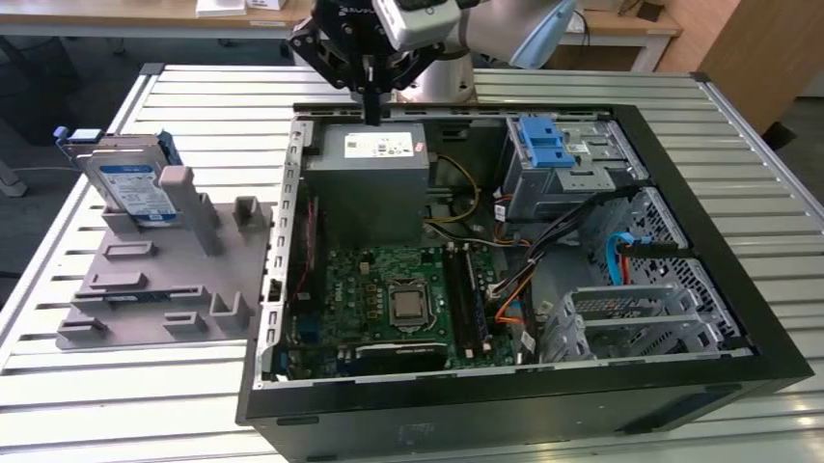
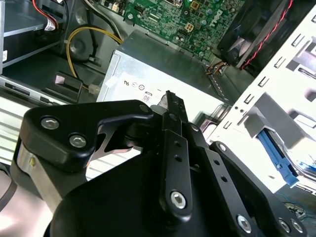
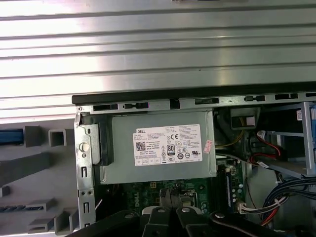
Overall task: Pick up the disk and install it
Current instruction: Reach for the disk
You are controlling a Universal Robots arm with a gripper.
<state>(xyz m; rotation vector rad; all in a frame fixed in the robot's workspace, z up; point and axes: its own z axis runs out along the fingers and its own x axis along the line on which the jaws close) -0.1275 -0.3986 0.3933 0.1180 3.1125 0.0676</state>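
In the exterior view, the disk (image 1: pixel 135 183) stood on edge at the far left, slotted upright into a grey plastic fixture (image 1: pixel 154 280) that lay on the slatted metal table (image 1: pixel 129 405), so by the look of it neither the pick-up nor the installation had been done. Its lower part was hidden behind the fixture's posts, and its label was too small to make out. To the right of the fixture lay the open computer case (image 1: pixel 515 410), with the grey power supply (image 1: pixel 373 159) at its far end and the green motherboard (image 1: pixel 399 299) nearer the camera. The gripper (image 1: pixel 372 111) hung over the power supply, well apart from the disk. Its fingers looked pressed together with nothing between them, which both wrist views bore out, the gripper (image 2: pixel 170 98) pointing down at the stickered box and showing at the edge of one picture and filling much of the other. Further right in the exterior view sat the metal drive cage (image 1: pixel 586 178) with its blue latch (image 1: pixel 547 145), a likely home for the disk, though whether its bay was free could not be told, since cables and the cage's own walls hid the inside. The arm itself was cut off at the top of the exterior view.
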